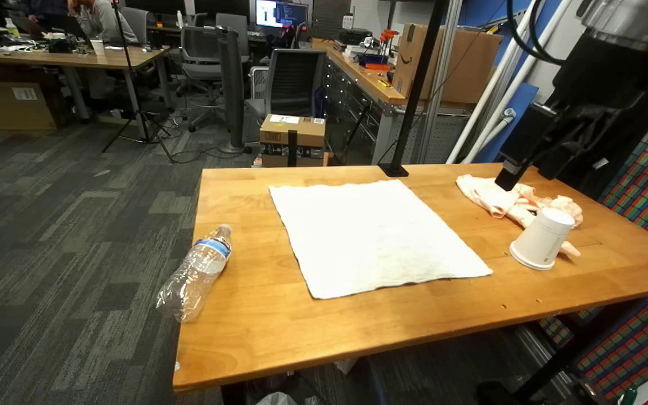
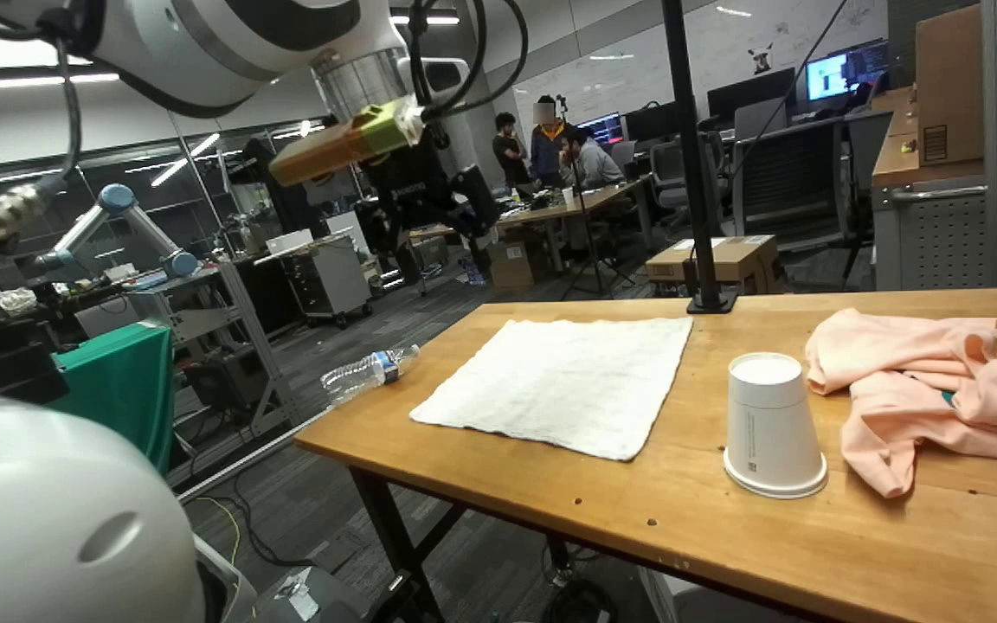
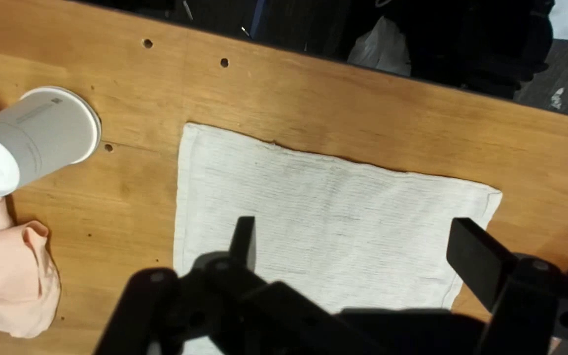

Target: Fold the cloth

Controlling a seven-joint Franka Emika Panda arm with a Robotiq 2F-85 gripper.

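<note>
A white cloth lies flat and spread out on the wooden table, seen in both exterior views (image 1: pixel 374 236) (image 2: pixel 559 385). In the wrist view the cloth (image 3: pixel 323 212) lies below my gripper, with its hemmed upper edge slightly wavy. Part of the cloth is hidden there behind the gripper. My gripper (image 3: pixel 350 229) is open with its two fingers wide apart and nothing between them. In the exterior views the gripper (image 1: pixel 528 174) (image 2: pixel 445 242) hangs in the air above the table, apart from the cloth.
An upside-down white paper cup (image 1: pixel 542 239) (image 2: pixel 773 424) stands beside a crumpled peach garment (image 1: pixel 518 201) (image 2: pixel 940 389). A clear plastic bottle (image 1: pixel 197 275) (image 2: pixel 373 372) lies at the table's edge, partly overhanging. A black post (image 1: pixel 414 107) (image 2: pixel 696 173) rises at the far edge of the table (image 1: pixel 279 332).
</note>
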